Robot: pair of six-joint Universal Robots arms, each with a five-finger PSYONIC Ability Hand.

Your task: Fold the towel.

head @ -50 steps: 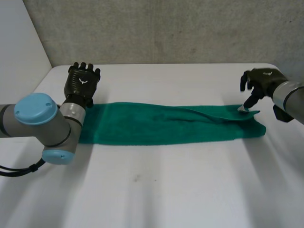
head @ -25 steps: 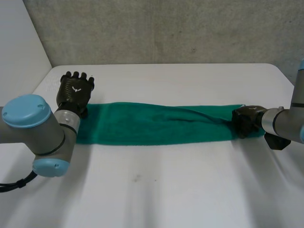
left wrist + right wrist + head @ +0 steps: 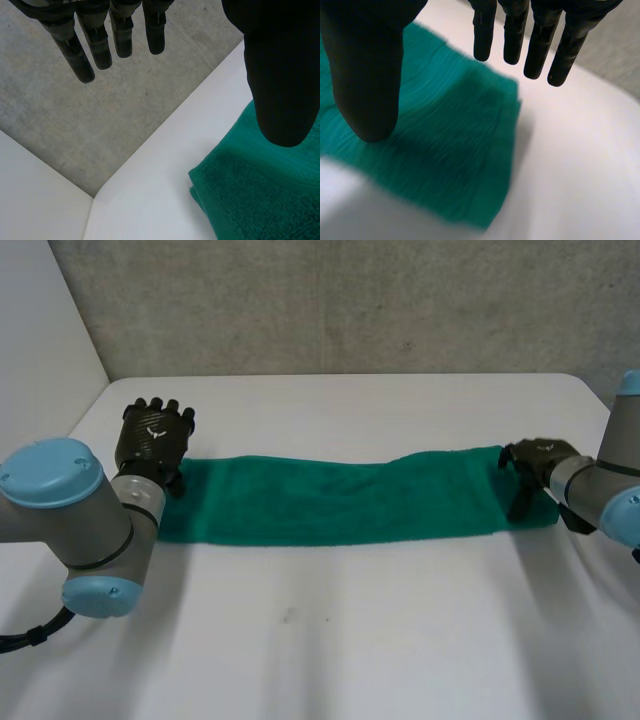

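Flap raised a second ago has dropped: the towel (image 3: 330, 498) lies flat as a long strip across the desk (image 3: 350, 640) (lengthwise fold done, I judge), my left robot hand (image 3: 152, 435) and right robot hand (image 3: 535, 462) both released over its ends.

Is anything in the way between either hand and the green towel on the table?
Nothing visible. The towel lies stretched out on the white table, with the left hand open at one end and the right hand open at the other.
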